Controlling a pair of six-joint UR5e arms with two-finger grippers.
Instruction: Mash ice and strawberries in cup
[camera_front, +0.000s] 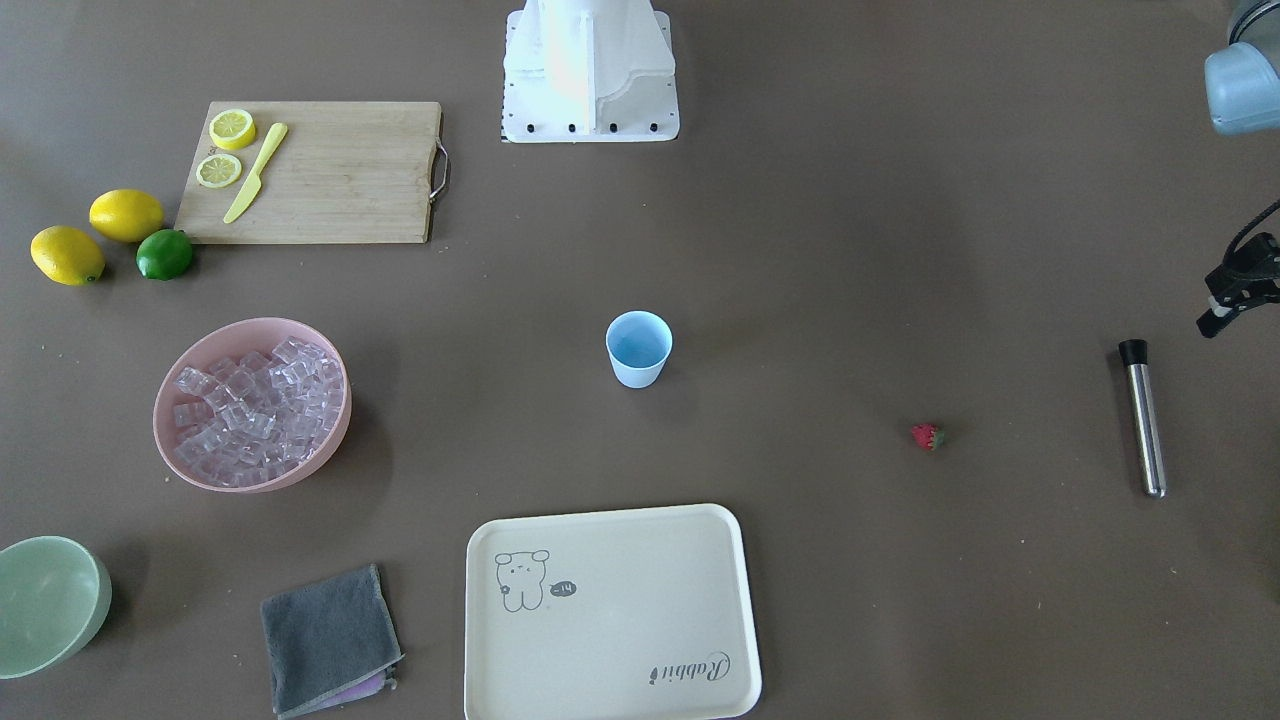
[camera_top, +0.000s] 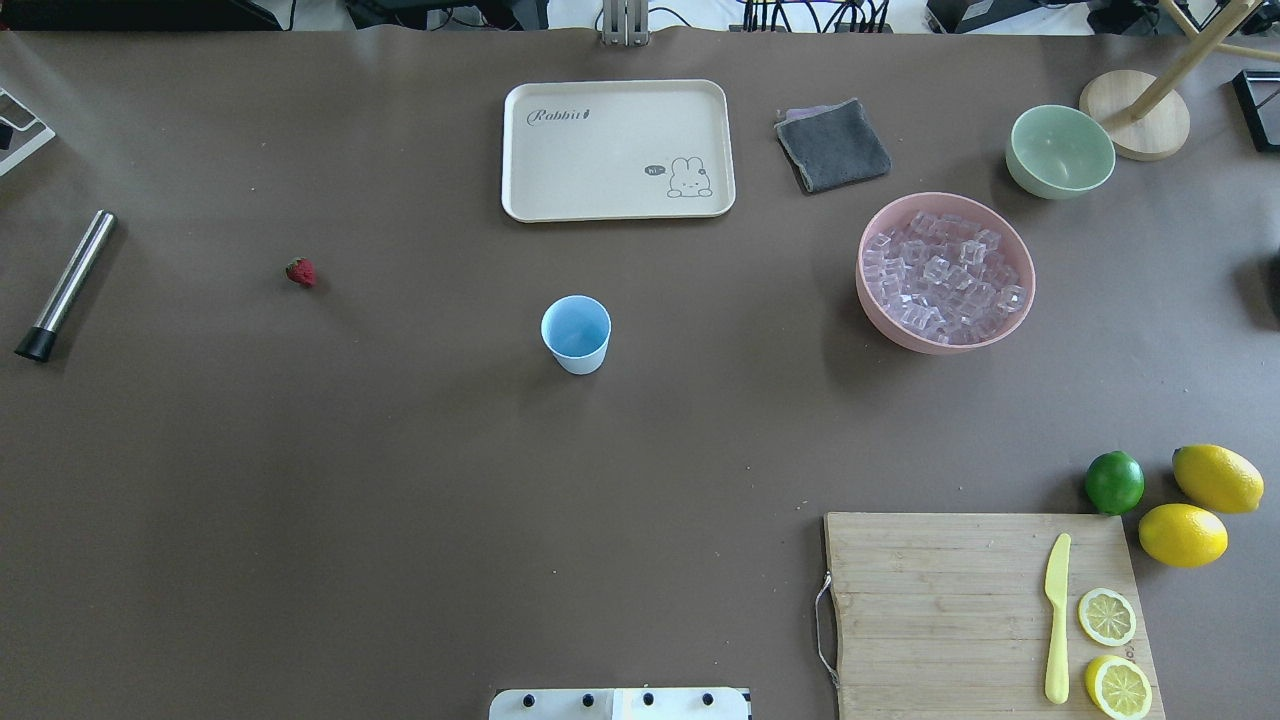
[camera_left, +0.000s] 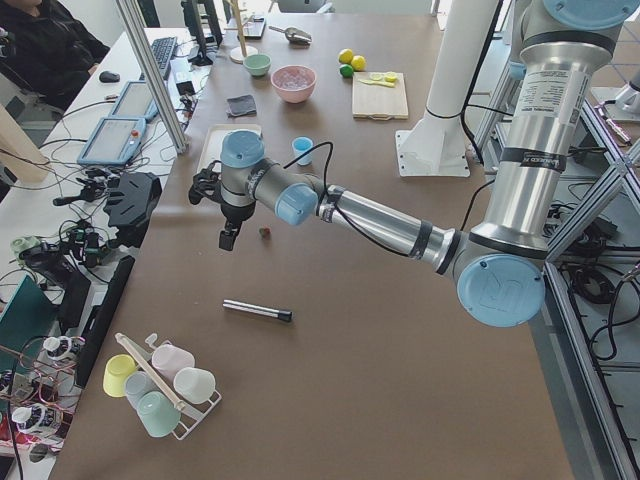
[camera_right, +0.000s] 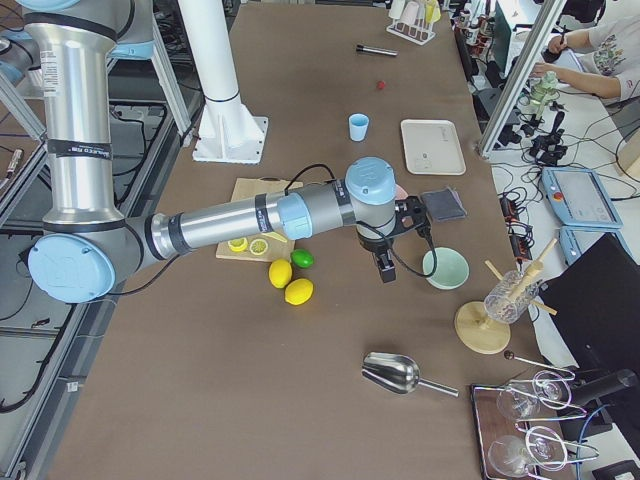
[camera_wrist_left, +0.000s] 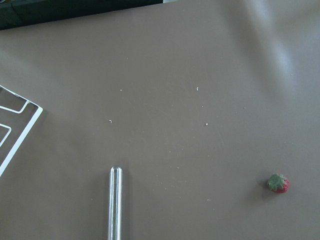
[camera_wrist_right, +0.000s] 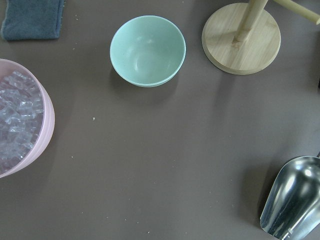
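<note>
The light blue cup (camera_top: 576, 335) stands upright mid-table with nothing visible inside. A single red strawberry (camera_top: 300, 272) lies on the table toward my left, also in the left wrist view (camera_wrist_left: 278, 183). The ice (camera_top: 945, 275) fills a pink bowl (camera_top: 868, 300) on my right. A steel muddler (camera_top: 65, 285) lies far left. My left gripper (camera_left: 228, 238) hovers above the table between muddler and strawberry; only its edge (camera_front: 1222, 310) shows in the front view, but it is open. My right gripper (camera_right: 386, 270) hangs near the green bowl (camera_right: 445, 268); it is open too.
A cream tray (camera_top: 618, 205) and grey cloth (camera_top: 832, 145) lie at the far edge. Near right are a cutting board (camera_top: 950, 600) with lemon slices and a yellow knife (camera_top: 1057, 615), two lemons and a lime (camera_top: 1114, 481). A metal scoop (camera_wrist_right: 292, 202) and wooden stand (camera_wrist_right: 242, 42) are close to the right gripper.
</note>
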